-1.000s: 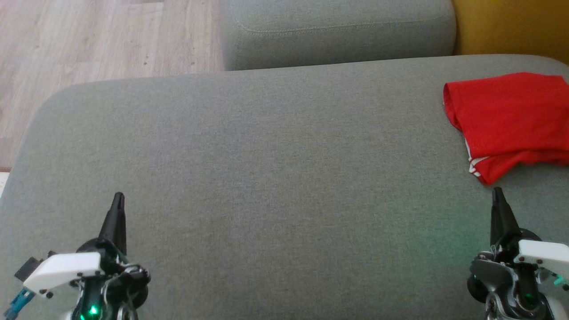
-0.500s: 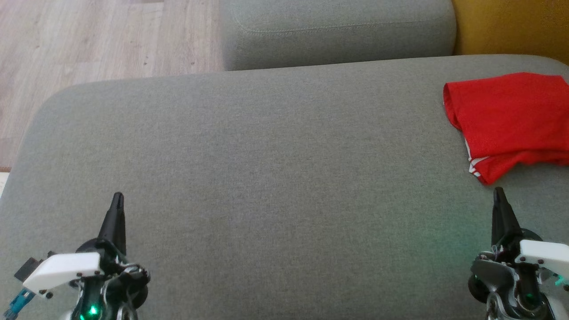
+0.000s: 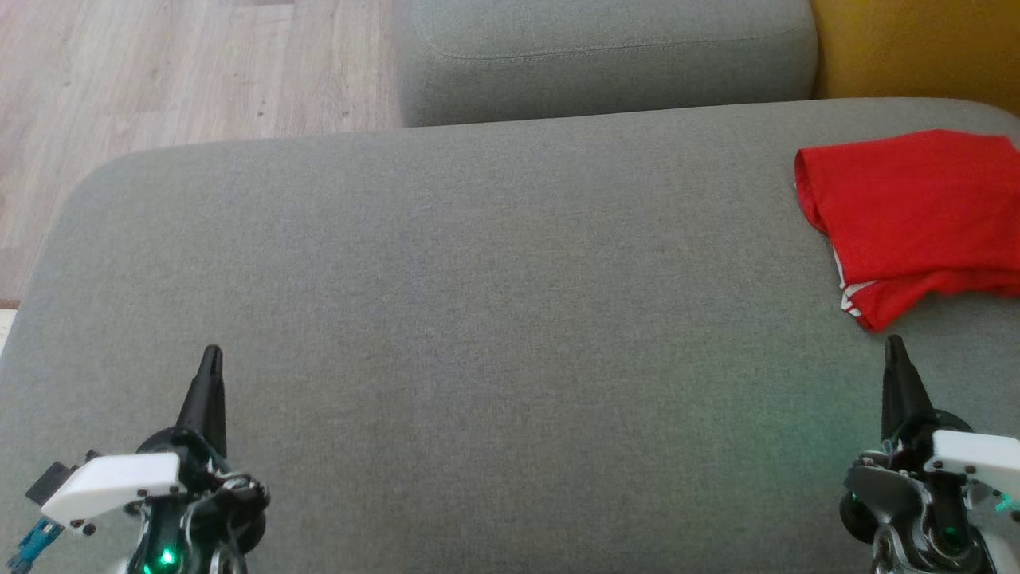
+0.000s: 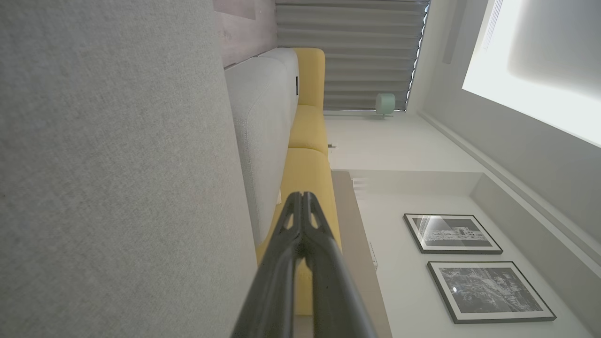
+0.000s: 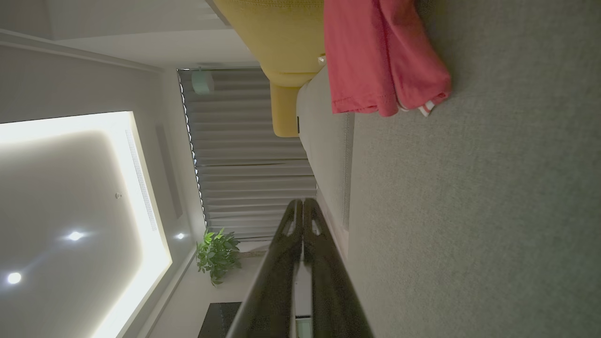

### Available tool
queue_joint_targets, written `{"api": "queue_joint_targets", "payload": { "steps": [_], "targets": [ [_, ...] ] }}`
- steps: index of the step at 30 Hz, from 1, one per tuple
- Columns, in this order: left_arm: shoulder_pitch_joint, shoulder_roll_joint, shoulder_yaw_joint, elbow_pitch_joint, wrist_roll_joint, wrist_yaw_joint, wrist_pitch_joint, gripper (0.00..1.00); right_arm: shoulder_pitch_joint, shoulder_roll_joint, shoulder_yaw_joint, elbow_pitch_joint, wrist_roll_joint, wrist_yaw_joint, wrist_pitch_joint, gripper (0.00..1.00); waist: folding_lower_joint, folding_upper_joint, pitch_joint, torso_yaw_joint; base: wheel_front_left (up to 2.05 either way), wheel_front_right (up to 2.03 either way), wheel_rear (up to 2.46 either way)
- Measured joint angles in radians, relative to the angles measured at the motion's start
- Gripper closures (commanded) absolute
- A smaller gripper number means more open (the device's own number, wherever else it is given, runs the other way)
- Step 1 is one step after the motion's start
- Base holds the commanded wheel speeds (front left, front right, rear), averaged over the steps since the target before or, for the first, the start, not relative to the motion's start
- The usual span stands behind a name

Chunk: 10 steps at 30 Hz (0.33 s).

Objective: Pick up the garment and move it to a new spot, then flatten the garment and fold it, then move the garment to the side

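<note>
At the far right of the grey sofa cushion (image 3: pixel 478 319): the red garment (image 3: pixel 908 215), just ahead of the right gripper (image 3: pixel 894 344).
Loosely folded, it lies flat on the cushion, its longer side running across the head view and off the right edge. Its white-striped corner (image 3: pixel 854 304) points back toward the right gripper's tip, near but apart. The left gripper (image 3: pixel 211 355) sits well away across bare fabric. Both grippers have their fingers pressed together, holding nothing. The right arm is plainly nearer, so a reach probably goes forward from there, fingers parting first.
</note>
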<state>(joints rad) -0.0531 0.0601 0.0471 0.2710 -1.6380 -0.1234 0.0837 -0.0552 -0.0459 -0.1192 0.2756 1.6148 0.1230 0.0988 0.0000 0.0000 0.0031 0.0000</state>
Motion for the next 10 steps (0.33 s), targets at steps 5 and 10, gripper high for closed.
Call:
{"api": "queue_joint_targets", "payload": {
  "steps": [5,10],
  "targets": [
    [0.0,-0.001,0.001,0.0,0.0,0.0,0.003,1.0,0.0,0.0,-0.002,0.0,0.0,0.0,0.0,1.0,0.0,0.0,0.0,0.0,0.0,0.0,0.0],
    [0.0,-0.001,0.002,0.0,0.0,0.0,0.004,1.0,0.0,0.0,-0.004,0.0,0.0,0.0,0.0,1.0,0.0,0.0,0.0,0.0,0.0,0.0,0.0]
  ]
}}
